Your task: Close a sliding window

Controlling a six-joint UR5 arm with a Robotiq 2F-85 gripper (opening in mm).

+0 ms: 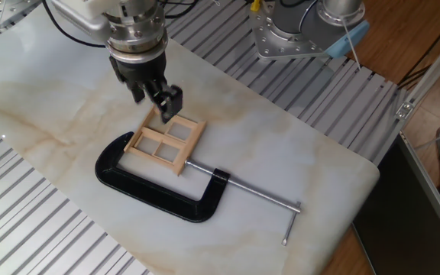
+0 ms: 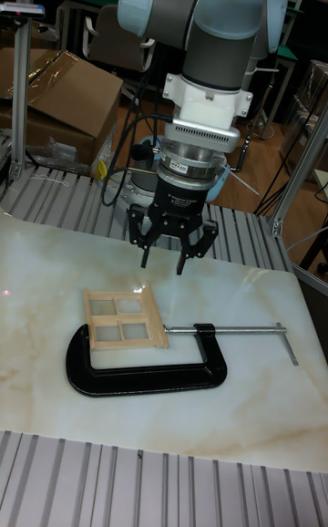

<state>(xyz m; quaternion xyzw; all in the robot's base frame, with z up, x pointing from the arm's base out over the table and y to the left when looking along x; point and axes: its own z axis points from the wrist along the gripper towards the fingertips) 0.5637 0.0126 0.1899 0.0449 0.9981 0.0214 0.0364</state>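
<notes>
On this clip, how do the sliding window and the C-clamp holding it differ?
The sliding window is pale unpainted wood; the C-clamp is black metal with a steel screw. The window is a small four-pane frame, while the clamp is larger and curves around it. Both lie flat on the marble tabletop.
</notes>
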